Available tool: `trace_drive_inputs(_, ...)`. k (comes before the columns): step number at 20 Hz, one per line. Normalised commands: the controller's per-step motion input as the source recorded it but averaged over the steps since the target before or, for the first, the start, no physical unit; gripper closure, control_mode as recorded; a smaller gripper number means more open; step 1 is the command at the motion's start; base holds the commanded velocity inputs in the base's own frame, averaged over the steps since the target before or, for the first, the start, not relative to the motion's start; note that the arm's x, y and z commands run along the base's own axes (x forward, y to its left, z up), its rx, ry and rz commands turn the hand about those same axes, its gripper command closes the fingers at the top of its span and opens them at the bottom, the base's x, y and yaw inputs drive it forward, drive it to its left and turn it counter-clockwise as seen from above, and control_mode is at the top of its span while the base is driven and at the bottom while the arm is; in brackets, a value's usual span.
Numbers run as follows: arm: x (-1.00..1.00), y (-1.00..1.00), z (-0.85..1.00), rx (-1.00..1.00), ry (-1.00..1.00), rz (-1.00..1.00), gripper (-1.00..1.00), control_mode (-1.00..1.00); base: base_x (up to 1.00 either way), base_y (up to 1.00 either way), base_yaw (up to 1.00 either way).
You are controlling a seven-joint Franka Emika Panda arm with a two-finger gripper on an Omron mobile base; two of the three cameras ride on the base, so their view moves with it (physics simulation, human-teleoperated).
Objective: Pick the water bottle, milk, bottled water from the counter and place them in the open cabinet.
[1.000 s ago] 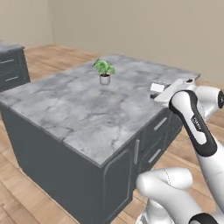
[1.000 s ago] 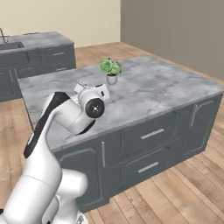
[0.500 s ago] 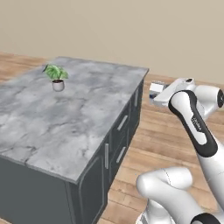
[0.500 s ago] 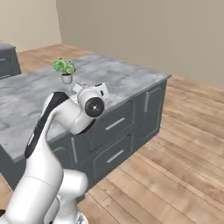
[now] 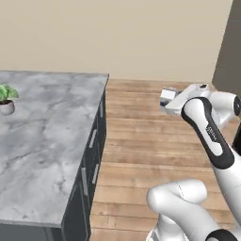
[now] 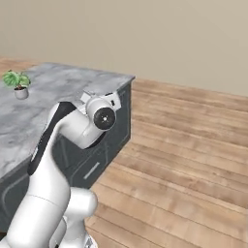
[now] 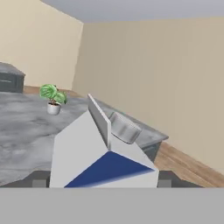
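Milk [image 7: 103, 153]: white gable-topped carton with a blue band, clamped in the gripper [image 7: 103, 183] between the two dark finger tips that stand against its sides at the bottom of the hand view; it is carried in the air, off the counter. In the left base view it shows as a small white box [image 5: 167, 96] at the end of the arm, over the wooden floor.

Counter [image 5: 42, 141]: broad island slab of grey-white veined marble on a dark grey cabinet base with drawer fronts and bar handles. It occupies the 9 o'clock side of the left base view and the 9 to 10 o'clock part of the right base view [image 6: 58, 87].

Wooden floor [image 6: 184, 160]: light brown planks, from 3 to 6 o'clock in the right base view.

Wall [image 5: 117, 37]: plain beige, across 12 o'clock.

Potted plant [image 5: 5, 99]: small green leaves in a pale pot, upright on the counter at 9 o'clock, well apart from the carton.
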Motion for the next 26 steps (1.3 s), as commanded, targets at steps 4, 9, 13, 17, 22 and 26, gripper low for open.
trace_drive_inputs(4,0.00,0.00,0.00,0.00,0.00,0.00,1.00,1.00,-0.07,0.00,-0.54)
trace_drive_inputs(9,0.00,0.00,0.00,0.00,0.00,0.00,1.00,1.00,-0.09,0.00,-0.56)
trace_drive_inputs(13,0.00,0.00,0.00,0.00,0.00,0.00,1.00,1.00,-0.18,0.00,-0.56)
trace_drive_inputs(17,0.00,0.00,0.00,0.00,0.00,0.00,1.00,1.00,-0.33,0.00,-0.57)
trace_drive_inputs(22,0.00,0.00,0.00,0.00,0.00,0.00,1.00,1.00,-0.43,0.00,-0.59)
trace_drive_inputs(26,0.00,0.00,0.00,0.00,0.00,0.00,1.00,1.00,-0.40,0.00,-0.59)
